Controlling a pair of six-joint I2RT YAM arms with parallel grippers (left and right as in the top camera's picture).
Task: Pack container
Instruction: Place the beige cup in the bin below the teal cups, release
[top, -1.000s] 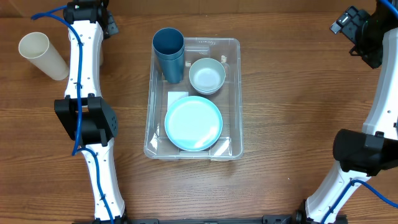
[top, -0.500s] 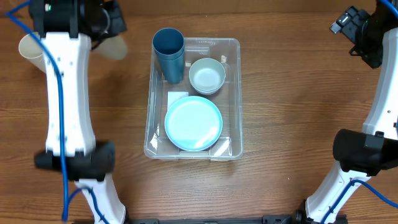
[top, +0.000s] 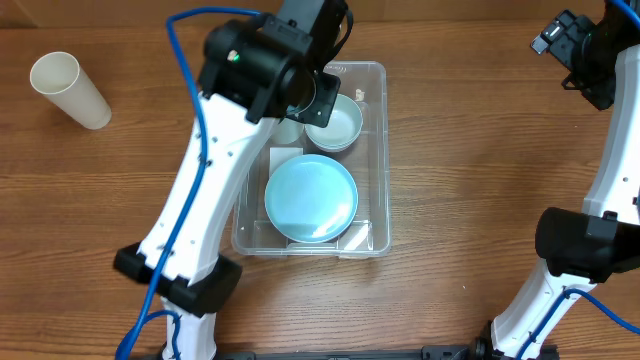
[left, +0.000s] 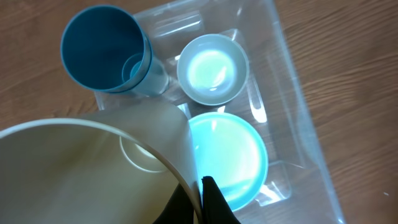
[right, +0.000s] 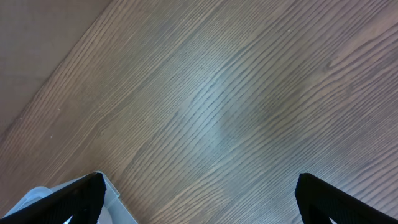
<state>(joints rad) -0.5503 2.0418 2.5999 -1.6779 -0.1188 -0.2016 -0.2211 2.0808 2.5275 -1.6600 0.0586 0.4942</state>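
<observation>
Container: one clear container (top: 378, 215) is sitting mid-table (top: 480, 150), under the left arm.
Inside it: two nested blue cups (left: 102, 50), one pale bowl (left: 211, 68) and one light-blue plate (left: 227, 152) are resting on its base.
Cream cups: two. The held cream cup (left: 93, 168) is hanging over the container. The loose cream cup (top: 70, 90) is sitting on the table, well to the left.
Left gripper (left: 200, 190): is pinching the held cream cup's wall, jaws tight.
Right gripper (right: 198, 199): is hovering over the table, jaws spread wide, holding nothing.

Overhead straight down; left wrist close above the shared container (top: 376, 190); right wrist toward tabletop (right: 217, 112).
</observation>
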